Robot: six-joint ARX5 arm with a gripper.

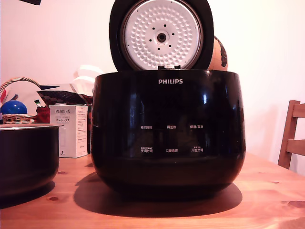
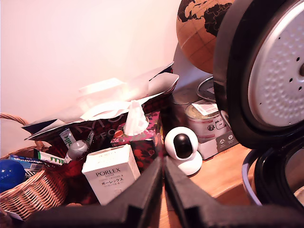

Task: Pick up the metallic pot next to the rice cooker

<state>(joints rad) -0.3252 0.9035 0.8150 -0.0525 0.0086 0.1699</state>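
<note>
Closest to the wrist camera, the gripper (image 2: 164, 164) shows its two dark fingers pressed together at the tips, holding nothing; beyond it crowd one white PORLEX box (image 2: 111, 179), one tissue box (image 2: 137, 135), one small white camera (image 2: 183, 148), one wicker basket (image 2: 28, 192) with a blue ball (image 2: 10, 174), and one globe (image 2: 199, 31). One rice cooker (image 1: 167, 129) fills the middle of the exterior view, lid (image 1: 161, 34) raised; one metallic pot (image 1: 26, 157) sits at that frame's lower left, just beside the cooker on the wooden table (image 1: 267, 200).
</note>
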